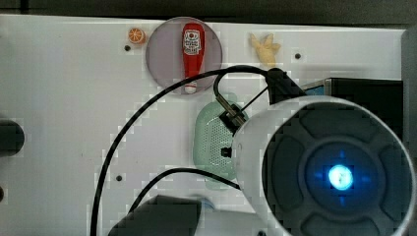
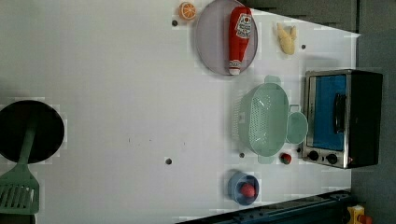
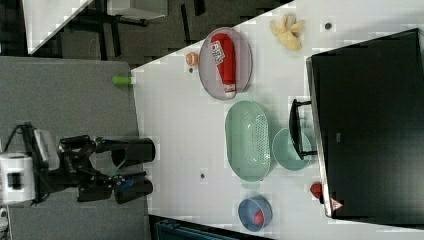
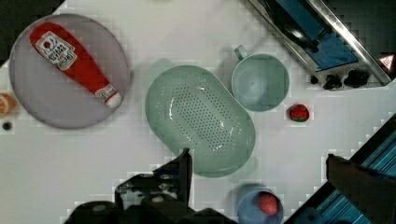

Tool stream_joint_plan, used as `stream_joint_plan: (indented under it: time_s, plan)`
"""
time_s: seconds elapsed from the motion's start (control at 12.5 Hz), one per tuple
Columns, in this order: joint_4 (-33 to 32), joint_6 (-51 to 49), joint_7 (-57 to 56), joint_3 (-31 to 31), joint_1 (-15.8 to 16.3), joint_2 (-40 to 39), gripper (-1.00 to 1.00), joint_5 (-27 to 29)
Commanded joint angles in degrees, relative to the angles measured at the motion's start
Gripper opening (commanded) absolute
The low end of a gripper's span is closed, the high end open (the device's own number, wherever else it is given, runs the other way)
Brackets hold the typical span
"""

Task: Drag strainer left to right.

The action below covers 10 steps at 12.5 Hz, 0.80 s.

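1. jaws [image 4: 257,172]: wide open, holding nothing, hanging above the strainer [image 4: 200,120].
2. strainer: on the bench [image 2: 116,70], mouth up, between the plate [image 2: 210,46] and the blue bowl [image 2: 242,187], on the oven [image 2: 341,116] side, away from the bench's edges.
3. mug [image 2: 296,127]: just beside the strainer, at the oven.
4. risk: a drag toward the mug would shove it into the oven.
5. risk: a shallow hold on the thin rim may slip, so the strainer would lag.

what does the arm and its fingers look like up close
The arm is glossy white with a dark round cap whose centre glows blue. Black cables loop off it across the table. In the wrist view the gripper has dark, blocky black fingers.
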<state>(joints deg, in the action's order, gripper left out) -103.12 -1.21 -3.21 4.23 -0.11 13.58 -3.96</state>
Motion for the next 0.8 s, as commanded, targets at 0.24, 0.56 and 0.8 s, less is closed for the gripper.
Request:
stream_joint_plan:
  time_s: [0.24,0.56,0.8]
  plan:
    - [-0.9,-0.6,-3.2,0.6,0.8,-2.3,1.0,0.4]
    - [-0.9,-0.6,-3.2,0.6,0.8,-2.9,1.0,0.4]
    - [-0.9,-0.6,-3.2,0.6,0.8,-3.2,1.0,0.4]
